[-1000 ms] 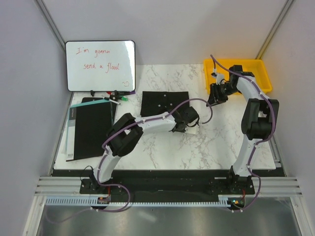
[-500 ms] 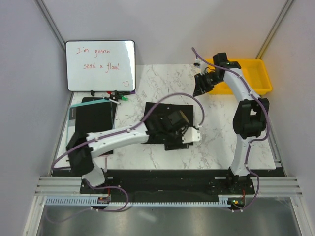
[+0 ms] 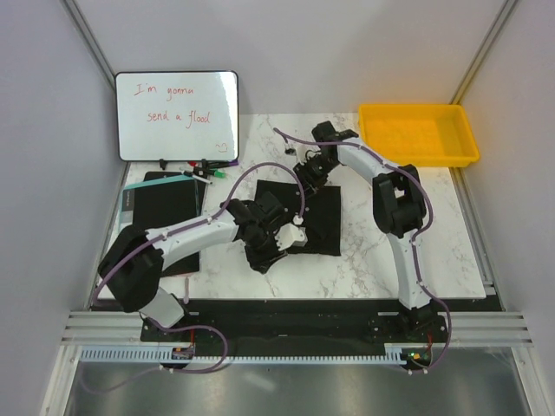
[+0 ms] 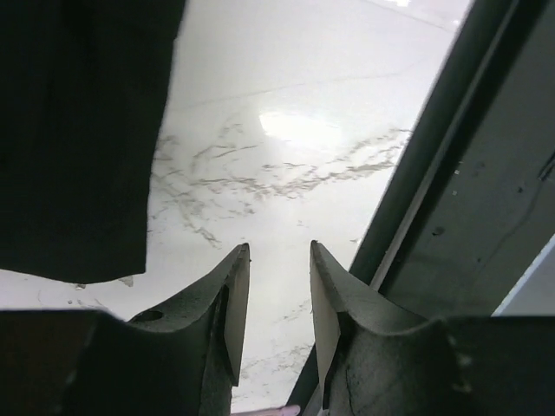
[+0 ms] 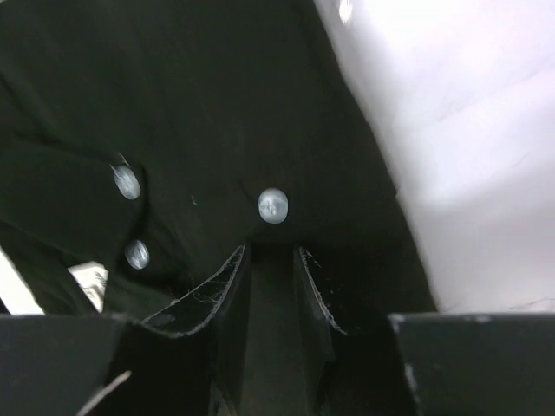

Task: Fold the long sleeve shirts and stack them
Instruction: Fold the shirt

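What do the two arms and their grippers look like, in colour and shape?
The left arm and right arm have white links with black joints, and a purple cable runs along each. The left gripper and right gripper have dark, tapered fingers.

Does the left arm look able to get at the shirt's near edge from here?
Probably yes. The left claw is open and empty over bare marble, the shirt just ahead with nothing between; the right claw is at the far edge.
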### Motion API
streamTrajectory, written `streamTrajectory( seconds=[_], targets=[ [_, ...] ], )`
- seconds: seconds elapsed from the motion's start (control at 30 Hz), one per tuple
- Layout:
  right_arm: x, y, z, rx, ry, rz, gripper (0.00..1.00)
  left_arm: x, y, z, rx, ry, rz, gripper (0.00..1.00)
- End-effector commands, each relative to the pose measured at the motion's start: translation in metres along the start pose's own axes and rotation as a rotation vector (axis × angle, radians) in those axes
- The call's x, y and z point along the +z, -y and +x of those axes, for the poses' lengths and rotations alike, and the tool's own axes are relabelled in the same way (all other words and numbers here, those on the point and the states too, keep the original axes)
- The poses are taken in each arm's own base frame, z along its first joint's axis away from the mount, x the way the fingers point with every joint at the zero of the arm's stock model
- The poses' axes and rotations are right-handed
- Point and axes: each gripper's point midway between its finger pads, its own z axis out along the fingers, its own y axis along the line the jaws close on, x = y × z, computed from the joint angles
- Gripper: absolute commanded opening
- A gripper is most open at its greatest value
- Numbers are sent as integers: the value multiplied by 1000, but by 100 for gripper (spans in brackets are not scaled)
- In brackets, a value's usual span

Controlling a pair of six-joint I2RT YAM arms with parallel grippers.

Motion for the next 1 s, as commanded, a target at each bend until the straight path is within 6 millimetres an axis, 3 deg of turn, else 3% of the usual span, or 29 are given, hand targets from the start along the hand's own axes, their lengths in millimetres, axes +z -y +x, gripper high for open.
streamTrajectory(
  seconds=[0.0,0.03,0.07,0.13,0.17,0.2,0.23,0.27,0.3,0.33,0.37,0.4,0.43,0.47,0.5,0.53,0.57,0.6,0.63,0.67,0.77,0.8,0.9,0.97],
  targets=[
    [-24,-13,40,9,-48,1,33,10,-24,-6,-145,53,22,40],
    [-28,-17,50,17,-56,0,34,16,-39,-7,-190,60,11,41],
    [-28,-24,77,59,-98,-17,34,19,-46,-8,-220,68,15,41],
    [-46,-41,86,61,-81,-14,34,29,-72,-5,-322,70,-1,41],
    [-45,-52,111,112,-114,-43,35,35,-84,-10,-342,87,-12,41],
    [-54,-72,110,112,-87,-82,35,38,-97,-11,-378,88,-37,41],
    [-55,-85,118,128,-87,-112,36,30,-122,-27,-392,132,-76,41],
    [-48,-110,138,153,-122,-178,37,44,-138,-26,-425,108,-77,41],
    [-54,-132,138,135,-109,-222,39,43,-152,-34,-461,129,-88,42],
    [-54,-159,134,143,-80,-315,40,24,-185,-64,-469,217,-128,43],
    [-48,-186,141,130,-108,-373,42,30,-202,-69,-499,220,-132,45],
    [-50,-197,132,102,-80,-389,42,26,-215,-79,-527,248,-134,47],
    [-51,-203,129,108,-74,-403,42,-1,-242,-106,-512,337,-168,47],
    [-56,-196,114,95,-41,-383,43,-9,-251,-113,-514,359,-170,49],
    [-59,-186,110,108,-38,-359,43,-10,-252,-111,-545,337,-154,50],
    [-65,-175,105,103,-23,-338,43,-22,-259,-112,-560,365,-155,51],
    [-82,-144,87,75,41,-263,43,-26,-255,-109,-580,373,-132,52],
    [-86,-128,86,101,36,-247,43,-39,-247,-109,-597,395,-120,52],
    [-93,-112,80,103,53,-214,43,-31,-237,-92,-634,364,-98,52],
    [-111,-80,65,82,89,-118,43,-32,-230,-87,-650,362,-88,53],
    [-122,-25,57,69,92,2,42,-35,-197,-81,-702,397,22,55],
    [-117,-2,70,78,27,67,42,-38,-190,-81,-717,404,40,56],
    [-124,34,91,87,-45,164,39,-42,-174,-76,-722,417,59,60],
    [-123,36,108,97,-92,171,38,-46,-166,-74,-744,423,68,62]
  ],
)
